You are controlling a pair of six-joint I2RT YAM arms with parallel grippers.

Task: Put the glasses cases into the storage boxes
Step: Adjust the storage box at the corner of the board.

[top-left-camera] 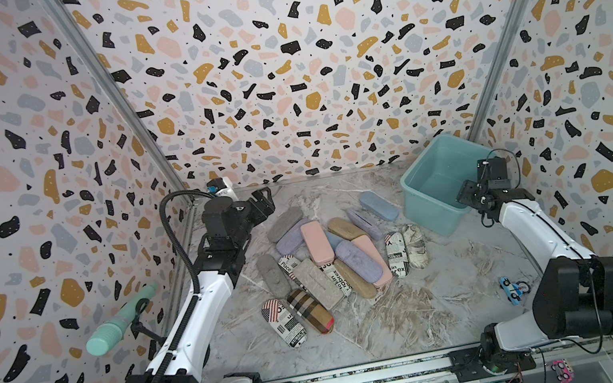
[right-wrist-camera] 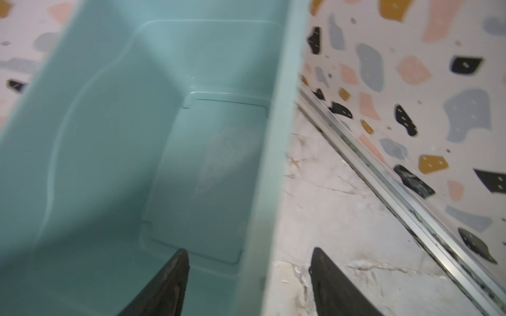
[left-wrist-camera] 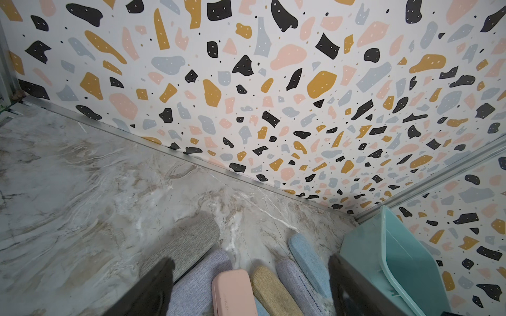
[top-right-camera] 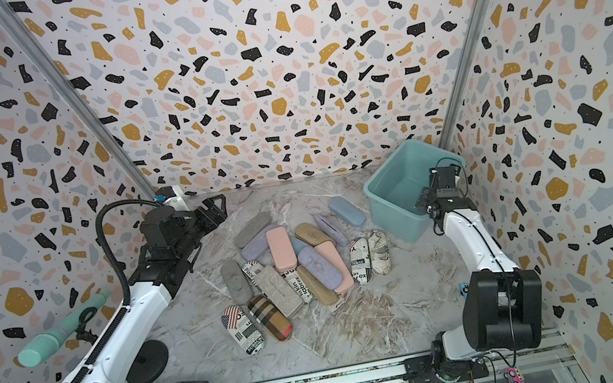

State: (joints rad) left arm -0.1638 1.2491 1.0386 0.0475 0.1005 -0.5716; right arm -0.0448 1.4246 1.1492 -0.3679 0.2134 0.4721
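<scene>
Teal storage tub point(top-left-camera: 423, 206) sits right of centre; our right jaws, half hidden from above, straddle its wall unclenched. Glasses cases point(top-left-camera: 317, 241) overlap on the table point(top-left-camera: 421, 308), some buried; left jaws released upper-left.

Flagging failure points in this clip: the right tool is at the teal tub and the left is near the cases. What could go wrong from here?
1. The right tool straddles a wall of the teal tub with its jaws open; closing or pulling could tip or drag the empty tub.
2. The glasses cases overlap in a pile; lifting the pink case ahead of the open left tool may shift its neighbours.
</scene>
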